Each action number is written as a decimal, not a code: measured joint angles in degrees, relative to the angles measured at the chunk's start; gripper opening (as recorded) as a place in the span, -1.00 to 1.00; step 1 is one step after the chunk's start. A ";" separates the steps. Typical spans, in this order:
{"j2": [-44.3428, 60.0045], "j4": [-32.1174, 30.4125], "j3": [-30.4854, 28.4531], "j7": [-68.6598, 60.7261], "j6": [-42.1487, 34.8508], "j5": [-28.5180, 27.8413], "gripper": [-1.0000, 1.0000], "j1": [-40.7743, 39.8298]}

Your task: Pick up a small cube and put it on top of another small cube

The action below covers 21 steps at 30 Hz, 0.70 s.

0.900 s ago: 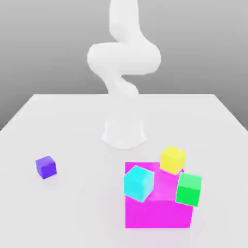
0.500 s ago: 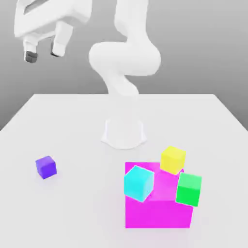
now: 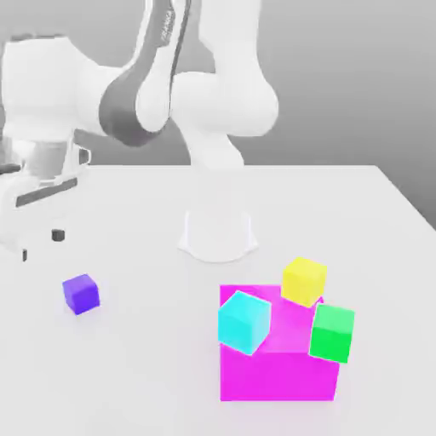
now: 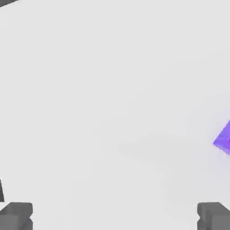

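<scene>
- Since the earlier frames the arm has swung over and come down toward the tabletop's (image 3: 128,375) edge on the exterior view's left; the hand (image 3: 40,244), which half a second ago hung high above that side, is now low over the white surface.
- The hand points down with its fingers (image 4: 17,214) spread wide apart and nothing between them; in the hand view both dark pads frame bare tabletop.
- The small cube (image 3: 81,294), solid purple-blue, sits on the tabletop near the edge on the exterior view's left, toward the near side. It has not shifted from the earlier frames.
- The hand hovers just beside the small cube, farther back on the tabletop and closer to that same edge, and does not touch it. In the hand view one corner of the small cube (image 4: 224,138) pokes in beside the gap between the fingers, not within it.
- Near the tabletop's front edge, toward the exterior view's right, stands a big magenta block (image 3: 277,375).
- A cyan cube (image 3: 244,322), a yellow cube (image 3: 304,281) and a green cube (image 3: 332,333) sit tilted against the block's top, in the same places as before.
- The arm's round white base (image 3: 218,234) stands at the middle of the tabletop, well apart from the small cube.
</scene>
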 joint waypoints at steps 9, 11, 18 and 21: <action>13.47 -4.95 -1.53 14.49 10.67 0.70 0.00 -7.26; 17.57 -4.27 -0.34 13.93 14.03 1.62 0.00 -8.01; 23.50 -3.23 1.02 13.68 19.00 2.04 -1.00 -9.19; 23.81 -3.17 1.13 13.66 19.27 2.07 -1.00 -9.29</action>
